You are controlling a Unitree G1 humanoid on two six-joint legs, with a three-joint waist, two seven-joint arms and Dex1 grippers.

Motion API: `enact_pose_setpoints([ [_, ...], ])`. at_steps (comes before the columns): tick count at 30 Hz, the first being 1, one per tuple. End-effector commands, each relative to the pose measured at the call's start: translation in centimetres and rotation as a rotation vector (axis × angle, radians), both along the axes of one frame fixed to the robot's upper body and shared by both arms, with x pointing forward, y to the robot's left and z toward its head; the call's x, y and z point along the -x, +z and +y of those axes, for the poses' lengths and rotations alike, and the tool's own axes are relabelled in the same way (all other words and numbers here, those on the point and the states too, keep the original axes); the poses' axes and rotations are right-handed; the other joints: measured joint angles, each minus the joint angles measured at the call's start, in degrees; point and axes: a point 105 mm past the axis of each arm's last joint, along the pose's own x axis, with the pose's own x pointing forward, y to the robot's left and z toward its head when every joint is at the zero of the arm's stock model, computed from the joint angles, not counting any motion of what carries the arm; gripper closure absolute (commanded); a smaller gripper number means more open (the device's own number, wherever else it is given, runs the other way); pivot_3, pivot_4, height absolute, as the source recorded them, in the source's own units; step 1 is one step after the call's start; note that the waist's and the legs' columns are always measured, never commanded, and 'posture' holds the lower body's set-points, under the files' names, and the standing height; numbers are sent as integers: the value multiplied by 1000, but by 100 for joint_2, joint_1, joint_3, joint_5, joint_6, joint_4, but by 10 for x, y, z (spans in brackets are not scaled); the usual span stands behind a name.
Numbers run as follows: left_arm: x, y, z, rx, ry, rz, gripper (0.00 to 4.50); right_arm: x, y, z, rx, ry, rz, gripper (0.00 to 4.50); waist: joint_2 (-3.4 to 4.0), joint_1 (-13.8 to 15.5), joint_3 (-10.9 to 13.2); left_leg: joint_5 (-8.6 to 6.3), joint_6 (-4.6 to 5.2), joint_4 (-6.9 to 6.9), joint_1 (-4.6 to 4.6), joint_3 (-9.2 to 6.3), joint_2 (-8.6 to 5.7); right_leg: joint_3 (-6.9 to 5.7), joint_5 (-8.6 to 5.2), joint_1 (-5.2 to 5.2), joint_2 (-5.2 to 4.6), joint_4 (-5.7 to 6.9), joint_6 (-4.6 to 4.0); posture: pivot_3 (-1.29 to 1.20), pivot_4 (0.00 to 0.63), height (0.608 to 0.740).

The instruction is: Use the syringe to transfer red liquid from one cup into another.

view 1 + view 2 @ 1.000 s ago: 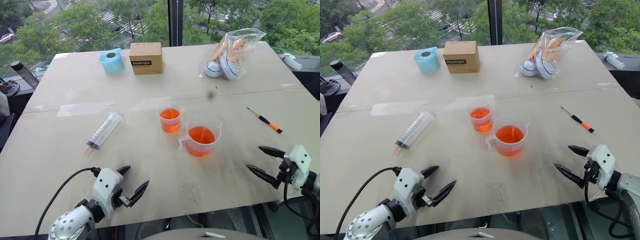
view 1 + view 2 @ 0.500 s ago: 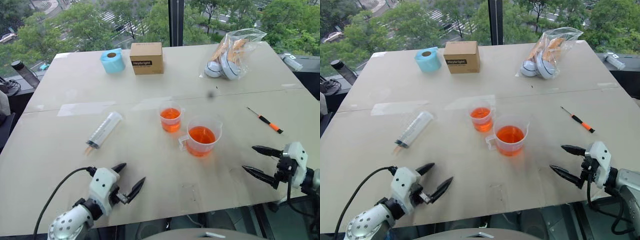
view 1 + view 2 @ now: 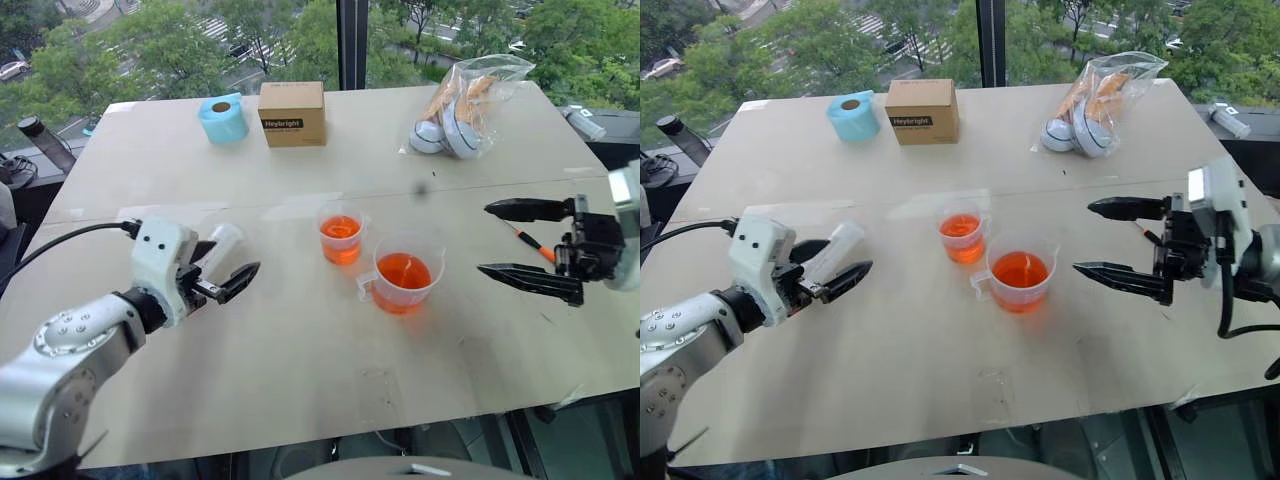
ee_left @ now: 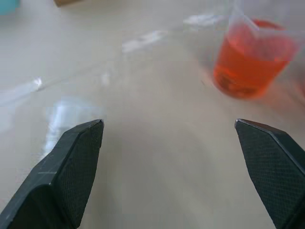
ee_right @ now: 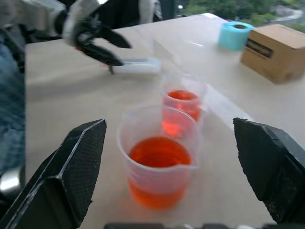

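The clear syringe [image 3: 224, 241] lies on the table left of centre, with most of its barrel hidden behind my left gripper [image 3: 232, 262]. That gripper hovers just over it, open and empty. A small cup [image 3: 341, 234] and a larger spouted beaker [image 3: 403, 273] stand mid-table, each holding red liquid [image 5: 159, 153]. Right of the beaker, my right gripper [image 3: 484, 238] hangs above the table pointing left at it, open and holding nothing. In the right wrist view the syringe [image 5: 138, 66] lies beyond the two cups, under the other gripper.
A blue tape roll [image 3: 222, 120] and a brown box [image 3: 292, 114] stand at the far side. A plastic bag [image 3: 462, 105] lies at the back right. An orange-handled screwdriver [image 3: 535, 245] lies beside my right gripper. A dark bottle [image 3: 45, 145] stands beyond the table's left edge.
Both arms rose from the table's front edge. The left gripper moved forward over the syringe; the right swung up and left to point at the beaker. Both stayed open.
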Motion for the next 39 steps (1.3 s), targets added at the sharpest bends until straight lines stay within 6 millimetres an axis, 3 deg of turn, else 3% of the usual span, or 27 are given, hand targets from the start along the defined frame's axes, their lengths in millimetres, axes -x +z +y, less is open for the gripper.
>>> enact_pose_setpoints([
  [1, -9, 8, 9, -59, 20, 164, 0, 3, 17, 23, 16, 72, -38, 47, -16, 4, 22, 1, 0, 2, -2, -1, -2, -1, 0, -6, 14, 11, 0, 0, 150, 740],
  [5, -21, 22, 11, -79, 39, 218, 0, 4, 26, 34, 46, 101, -35, 47, -44, 5, 41, 7, -13, 0, -6, -1, -5, -2, -1, -8, 15, 4, 1, 0, 150, 740],
  [10, -33, 18, 20, -135, 118, 263, 0, 7, 33, 41, 70, 109, -22, 47, -59, -16, 55, 11, -20, -6, -14, 4, -5, 7, 0, -12, -6, -8, 3, 0, 150, 740],
  [19, -47, 16, 30, -189, 162, 305, 0, 4, 28, 42, 60, 76, -23, 47, -66, -3, 60, 20, -34, -6, -10, -4, -3, 4, 0, -13, -7, 8, 2, 0, 150, 740],
  [27, -75, 25, 35, -235, 101, 339, 0, 1, 27, 42, 42, 50, -38, 47, -69, 9, 61, 20, -34, -5, -12, -1, -5, 2, 0, -14, 2, 8, 2, 0, 150, 740],
  [33, -84, 11, 50, -268, 89, 437, 0, 1, 27, 42, 15, 27, -50, 47, -69, -26, 62, 20, -33, -5, -13, 8, -8, 8, -1, -20, 18, 12, 3, 0, 150, 740],
  [39, -97, 3, 47, -270, 41, 501, 0, 1, 28, 43, 2, 19, -61, 47, -76, 10, 66, 19, -31, 0, -17, 6, -8, 4, -1, -21, 23, 16, 5, 0, 150, 740],
])
